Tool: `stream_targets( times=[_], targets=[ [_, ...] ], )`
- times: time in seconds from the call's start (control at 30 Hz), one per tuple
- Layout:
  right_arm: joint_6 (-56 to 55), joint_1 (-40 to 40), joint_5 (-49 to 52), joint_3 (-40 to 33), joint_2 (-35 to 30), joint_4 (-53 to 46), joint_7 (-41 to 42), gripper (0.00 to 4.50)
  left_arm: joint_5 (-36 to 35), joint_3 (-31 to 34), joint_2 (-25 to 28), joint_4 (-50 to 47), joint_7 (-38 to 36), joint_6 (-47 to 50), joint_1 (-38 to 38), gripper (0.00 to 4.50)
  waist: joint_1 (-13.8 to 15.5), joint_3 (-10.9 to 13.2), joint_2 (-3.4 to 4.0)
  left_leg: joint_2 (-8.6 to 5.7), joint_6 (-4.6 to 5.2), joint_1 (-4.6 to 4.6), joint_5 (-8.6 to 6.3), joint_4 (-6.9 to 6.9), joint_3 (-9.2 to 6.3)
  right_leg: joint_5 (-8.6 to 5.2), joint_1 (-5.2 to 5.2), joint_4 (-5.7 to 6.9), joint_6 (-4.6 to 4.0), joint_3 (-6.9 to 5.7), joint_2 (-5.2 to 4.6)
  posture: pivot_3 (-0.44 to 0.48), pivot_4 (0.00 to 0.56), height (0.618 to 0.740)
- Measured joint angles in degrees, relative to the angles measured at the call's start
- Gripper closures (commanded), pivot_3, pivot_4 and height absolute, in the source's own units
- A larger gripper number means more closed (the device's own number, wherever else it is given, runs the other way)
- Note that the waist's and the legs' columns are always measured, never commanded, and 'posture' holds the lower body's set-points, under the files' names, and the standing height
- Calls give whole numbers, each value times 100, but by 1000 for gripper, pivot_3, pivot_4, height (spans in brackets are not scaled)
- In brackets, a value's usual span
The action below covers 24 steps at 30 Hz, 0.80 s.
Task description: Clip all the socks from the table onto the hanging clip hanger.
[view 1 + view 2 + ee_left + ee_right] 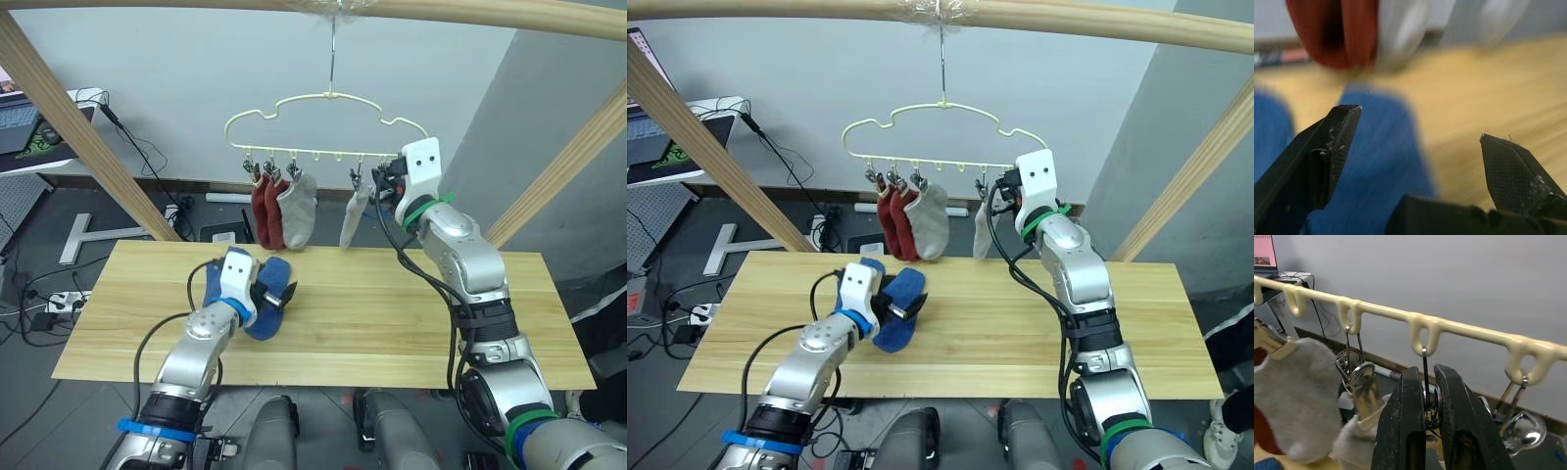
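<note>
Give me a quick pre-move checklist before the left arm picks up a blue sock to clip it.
1. Left gripper open over a sock: ok, fingers wide apart above the blue socks.
2. Socks left to hang: two blue ones on the table; ok.
3. Already hung: two rust red socks and two light grey socks, four clips used; ok.
4. Right gripper on a free clip of the clip hanger: fingers closed around it; ok.
5. Is that clip squeezed open: cannot tell.
6. Blue socks separated for a single grasp: cannot tell, they lie close side by side.
</note>
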Motion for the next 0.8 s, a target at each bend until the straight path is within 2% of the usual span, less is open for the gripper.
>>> stream_targets(
  times=[0.1,0.37,0.5,0.63,0.8],
  targets=[
    [186,87,2,28,24,-222,-62,4457,288,-4,-131,831,226,-405,-412,0,9,0,0,0,0,-1,0,-1,5,0,1,0,0,-4,0,-38,273,740],
    [425,108,6,18,-79,-406,-86,4457,346,168,-302,1619,206,-695,-791,0,-12,-1,-1,0,0,2,0,1,9,1,4,4,2,-2,-1,-48,273,740],
    [491,110,57,17,-91,-448,-85,4457,312,226,-303,1776,72,-732,-836,870,-21,-1,-1,0,0,6,0,2,10,1,6,7,2,-1,-1,-59,277,740],
    [498,130,76,37,-263,-495,11,4457,200,320,-337,1807,-131,-717,-810,2166,-20,-1,-1,1,0,6,0,2,10,1,8,6,2,-1,-1,-59,280,740],
    [734,112,242,-23,-424,-565,207,4457,72,388,-434,1658,-315,-618,-703,3546,-17,-1,-1,2,0,6,0,3,9,1,10,5,3,-1,-4,-68,284,740]
  ],
)
